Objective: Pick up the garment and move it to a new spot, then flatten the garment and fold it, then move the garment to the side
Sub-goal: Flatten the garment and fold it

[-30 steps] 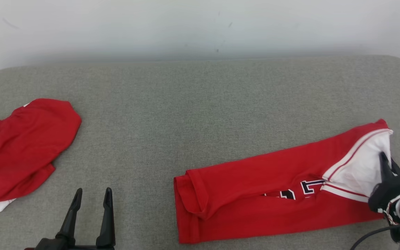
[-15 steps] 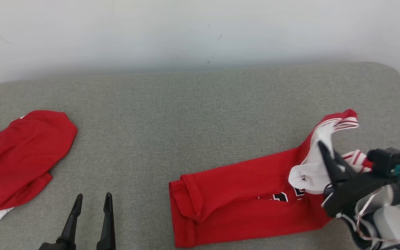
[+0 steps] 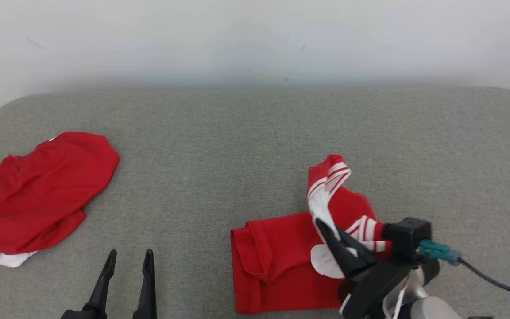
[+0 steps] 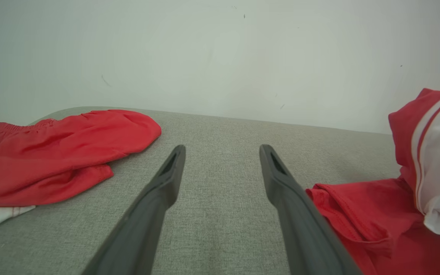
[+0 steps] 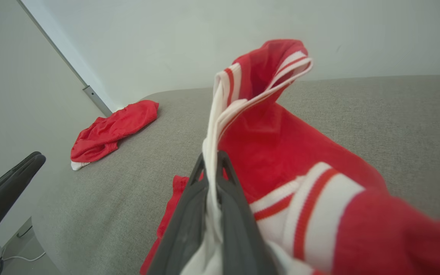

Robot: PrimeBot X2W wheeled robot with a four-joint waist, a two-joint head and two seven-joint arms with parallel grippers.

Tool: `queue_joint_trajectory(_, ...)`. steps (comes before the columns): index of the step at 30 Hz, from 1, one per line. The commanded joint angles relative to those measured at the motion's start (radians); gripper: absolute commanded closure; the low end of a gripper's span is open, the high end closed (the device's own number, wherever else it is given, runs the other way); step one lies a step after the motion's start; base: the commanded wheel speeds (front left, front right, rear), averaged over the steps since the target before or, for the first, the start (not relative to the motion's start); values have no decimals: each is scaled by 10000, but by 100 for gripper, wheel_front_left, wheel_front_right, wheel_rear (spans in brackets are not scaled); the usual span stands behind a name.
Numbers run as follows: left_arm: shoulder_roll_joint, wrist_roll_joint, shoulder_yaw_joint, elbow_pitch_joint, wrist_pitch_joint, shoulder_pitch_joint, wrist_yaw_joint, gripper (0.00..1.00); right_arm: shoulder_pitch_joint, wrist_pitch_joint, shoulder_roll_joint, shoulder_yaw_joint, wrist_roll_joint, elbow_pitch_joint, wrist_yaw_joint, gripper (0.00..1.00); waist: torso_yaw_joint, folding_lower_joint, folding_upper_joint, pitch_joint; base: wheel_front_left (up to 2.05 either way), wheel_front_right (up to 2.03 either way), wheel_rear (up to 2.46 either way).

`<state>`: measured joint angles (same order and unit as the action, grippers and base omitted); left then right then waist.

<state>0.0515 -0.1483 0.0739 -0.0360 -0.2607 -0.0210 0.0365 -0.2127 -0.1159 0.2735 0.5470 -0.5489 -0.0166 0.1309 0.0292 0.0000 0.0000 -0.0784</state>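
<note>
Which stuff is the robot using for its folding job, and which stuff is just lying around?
In the job: red and white garment, pinched in the shut right gripper; grey cushion under it.
Just lying about: crumpled red garment at the left; open left gripper, holding nothing.

The shorts [image 3: 38,195] lie at the worktop's [image 3: 237,146] left edge. The jersey [image 3: 281,261] lies well apart at front right, one end standing above the rest.
</note>
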Motion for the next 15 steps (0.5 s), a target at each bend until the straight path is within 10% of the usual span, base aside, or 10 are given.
queue_joint_trajectory(1, -8, -100, 36, 62, -61, -41, -38, 0, 50, -44, -77, 172, 133, -7, -4, 100, -131, 0, 0, -7, 0, 0, 0)
queue_joint_trajectory(12, -7, -246, 442, 373, -61, -308, -44, 0, -138, 453, -852, 888, 706, 1423, -4, 100, -705, 0, 0, -133, 0, 0, 0)
queue_joint_trajectory(13, -9, -231, 456, 397, -61, -329, -41, 0, -181, 507, -931, 863, 707, 1569, -4, 64, -720, 0, 0, -142, 0, 0, 0)
queue_joint_trajectory(14, -9, -243, 453, 423, -61, -347, -38, 0, -224, 531, -983, 913, 670, 1677, -4, 0, -733, 0, 0, -151, 0, 0, 0)
queue_joint_trajectory(15, -8, -255, 447, 446, -61, -356, -36, 0, -256, 624, -1058, 914, 546, 1713, -4, 0, -737, 0, 0, -158, 0, 0, 0)
